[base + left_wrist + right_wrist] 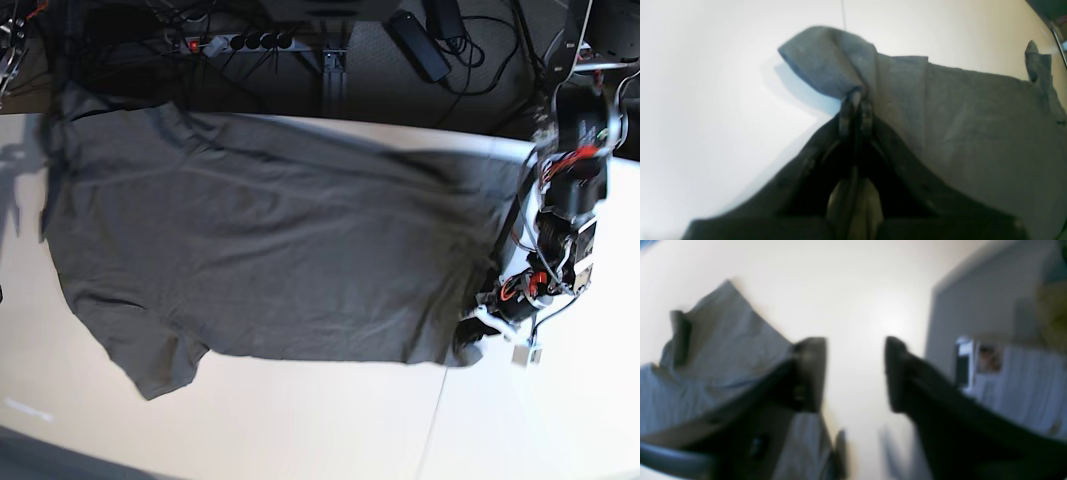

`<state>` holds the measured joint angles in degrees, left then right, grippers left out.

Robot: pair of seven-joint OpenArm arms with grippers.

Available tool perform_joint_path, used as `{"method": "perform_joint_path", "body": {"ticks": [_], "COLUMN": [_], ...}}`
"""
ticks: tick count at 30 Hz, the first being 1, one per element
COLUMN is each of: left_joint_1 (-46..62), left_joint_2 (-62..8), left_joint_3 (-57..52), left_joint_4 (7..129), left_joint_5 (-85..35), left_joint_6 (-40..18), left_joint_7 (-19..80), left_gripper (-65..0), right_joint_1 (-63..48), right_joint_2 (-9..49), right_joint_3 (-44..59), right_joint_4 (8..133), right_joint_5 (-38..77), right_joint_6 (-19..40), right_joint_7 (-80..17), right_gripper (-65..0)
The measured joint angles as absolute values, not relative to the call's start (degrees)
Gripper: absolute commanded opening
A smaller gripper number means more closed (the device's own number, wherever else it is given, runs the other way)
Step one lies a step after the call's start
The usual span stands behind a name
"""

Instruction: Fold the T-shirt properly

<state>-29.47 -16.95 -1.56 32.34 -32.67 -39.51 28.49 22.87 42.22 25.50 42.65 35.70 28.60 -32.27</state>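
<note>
Across the bench [300, 420], from left edge nearly to right: shirt [270, 260] spread flat, sleeve [150, 365] drooping toward the near-left corner. At the near-right hem corner, left gripper [856, 113] pinched tight on a raised peak of cloth. Right gripper [855, 373] with fingers apart, holding nothing (wrist view blurred), cloth just beside it. Soft, light, wrinkly stuff, likely to sag and drag; best taken at hem corners or shoulder seams, both layers together.
</note>
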Motion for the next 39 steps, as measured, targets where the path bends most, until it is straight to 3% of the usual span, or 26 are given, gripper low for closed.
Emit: {"method": "perform_joint_path", "body": {"ticks": [4, 7, 24, 31, 33, 36, 39], "left_joint_1": [-29.1, -29.1, -29.1, -29.1, -29.1, -29.1, -29.1], "left_joint_2": [-17.2, -17.3, -17.3, -17.3, -17.3, -17.3, -17.3], "left_joint_3": [-1.6, -1.6, -1.6, -1.6, -1.6, -1.6, -1.6], "left_joint_4": [32.5, 32.5, 32.5, 32.5, 32.5, 32.5, 32.4], "left_joint_5": [-33.3, -33.3, -34.5, -34.6, -34.6, -34.6, -34.6], "left_joint_6": [-39.6, -39.7, -39.7, -39.7, -39.7, -39.7, -39.7], "left_joint_7": [28.5, 28.5, 29.1, 29.1, 29.1, 28.9, 28.7], "left_gripper": [-65.0, -65.0, -65.0, -65.0, -65.0, -65.0, -65.0], "right_joint_1": [29.8, 31.0, 35.1, 36.7, 36.7, 36.6, 36.1], "right_joint_2": [42.0, 40.8, 28.5, 27.6, 27.8, 28.2, 28.7], "right_joint_3": [25.5, 25.5, 25.6, 11.9, 8.3, 5.2, 4.9], "right_joint_4": [25.2, 19.4, 19.9, 20.9, 21.7, 23.2, 25.6], "right_joint_5": [35.7, 35.3, 26.9, 25.7, 25.7, 25.0, 24.7], "right_joint_6": [28.6, 28.6, 28.9, 28.9, 28.9, 28.9, 28.9], "right_joint_7": [-31.4, -31.2, -24.9, -26.3, -26.0, -26.4, -26.9], "right_gripper": [-31.8, -31.8, -31.8, -32.2, -39.5, -65.0, -65.0]}}
